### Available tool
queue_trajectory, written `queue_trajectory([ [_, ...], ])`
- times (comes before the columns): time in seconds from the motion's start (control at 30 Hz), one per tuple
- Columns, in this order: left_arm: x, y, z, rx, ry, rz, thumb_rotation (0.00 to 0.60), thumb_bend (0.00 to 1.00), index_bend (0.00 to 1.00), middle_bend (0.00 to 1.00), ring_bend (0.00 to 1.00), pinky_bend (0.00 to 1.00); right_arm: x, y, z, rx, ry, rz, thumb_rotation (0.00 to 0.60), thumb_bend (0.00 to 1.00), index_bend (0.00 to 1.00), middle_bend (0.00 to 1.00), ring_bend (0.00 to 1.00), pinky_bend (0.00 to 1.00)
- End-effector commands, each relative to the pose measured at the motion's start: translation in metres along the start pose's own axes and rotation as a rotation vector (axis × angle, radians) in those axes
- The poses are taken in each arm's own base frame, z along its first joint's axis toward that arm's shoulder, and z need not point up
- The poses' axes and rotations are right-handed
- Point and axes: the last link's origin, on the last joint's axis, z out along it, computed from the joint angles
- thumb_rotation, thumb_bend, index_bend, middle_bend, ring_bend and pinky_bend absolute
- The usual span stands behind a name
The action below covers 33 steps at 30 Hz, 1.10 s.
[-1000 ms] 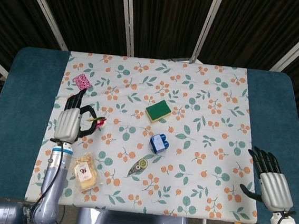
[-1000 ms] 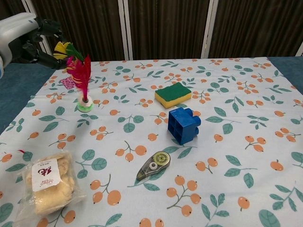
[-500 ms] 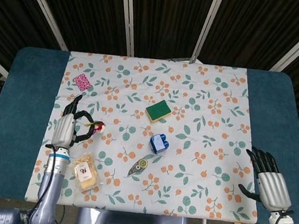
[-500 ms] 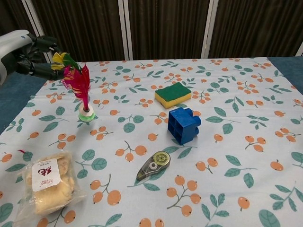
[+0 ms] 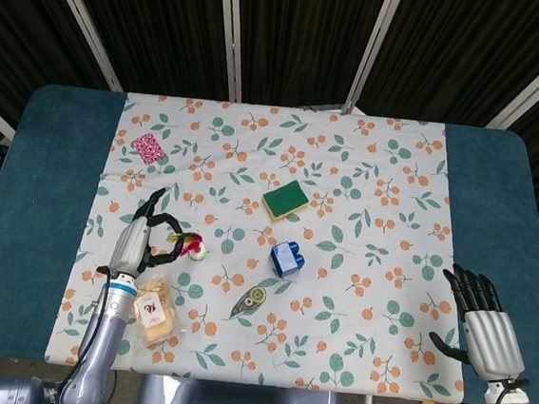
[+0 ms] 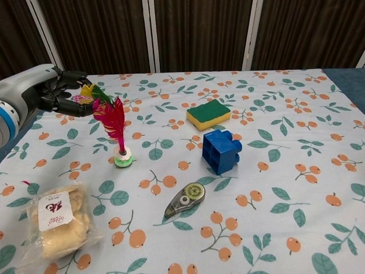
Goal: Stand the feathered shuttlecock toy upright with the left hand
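The left hand (image 6: 54, 91) pinches the feather tips of the shuttlecock toy (image 6: 116, 128), which stands upright with its white-and-green base on the patterned tablecloth (image 6: 274, 114), left of centre. From the head view the left hand (image 5: 140, 242) sits just left of the shuttlecock toy (image 5: 189, 246). The right hand (image 5: 481, 318) hangs at the table's near right corner, fingers spread and holding nothing.

The only container in sight is a clear snack bag (image 6: 56, 225) at the near left; it is sealed, labelled, and filled with pale puffed pieces. A blue toy block (image 6: 220, 150) stands near the centre, a green-and-yellow sponge (image 6: 208, 114) behind it and a correction tape dispenser (image 6: 186, 199) in front of it. A small pink patterned pouch (image 5: 148, 146) lies far left.
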Motion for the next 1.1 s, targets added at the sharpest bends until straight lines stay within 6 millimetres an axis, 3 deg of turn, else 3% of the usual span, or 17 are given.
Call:
queue_trajectory([
  [0.03,0.000,-0.003,-0.001,0.007,-0.013,0.002,0.600,0.41,0.48,0.00,0.00,0.00,0.000,0.000,0.000,0.001,0.001,0.000,0.600,0.11,0.05,0.00,0.00,0.00],
  [0.1,0.001,-0.004,-0.003,0.014,-0.025,0.001,0.600,0.37,0.42,0.00,0.00,0.00,0.000,0.000,0.000,0.001,0.000,-0.001,0.600,0.11,0.05,0.00,0.00,0.00],
  [0.27,0.006,-0.003,-0.006,0.002,-0.042,-0.005,0.600,0.27,0.13,0.00,0.00,0.00,0.000,0.000,0.000,0.000,-0.001,-0.002,0.600,0.11,0.05,0.00,0.00,0.00],
  [0.33,0.010,0.001,-0.007,-0.016,-0.040,-0.011,0.600,0.26,0.10,0.00,0.00,0.00,-0.001,0.000,0.000,0.000,-0.001,-0.003,0.600,0.11,0.05,0.00,0.00,0.00],
  [0.57,0.042,0.018,-0.012,-0.169,0.070,0.154,0.600,0.26,0.09,0.00,0.00,0.00,0.000,0.001,0.000,-0.004,0.000,-0.007,0.600,0.11,0.05,0.00,0.00,0.00],
  [0.73,0.072,0.015,-0.026,-0.220,0.151,0.356,0.600,0.26,0.09,0.00,0.00,0.00,0.000,0.001,0.000,-0.001,-0.001,-0.008,0.600,0.11,0.05,0.00,0.00,0.00],
  [0.87,0.096,0.000,-0.044,-0.207,0.198,0.521,0.600,0.26,0.08,0.00,0.00,0.00,0.000,0.001,0.000,0.002,0.002,-0.014,0.600,0.11,0.05,0.00,0.00,0.00],
  [1.1,0.143,-0.049,-0.092,-0.176,0.293,0.793,0.600,0.22,0.06,0.00,0.00,0.00,-0.002,0.000,0.000,0.006,0.006,-0.036,0.600,0.11,0.05,0.00,0.00,0.00],
])
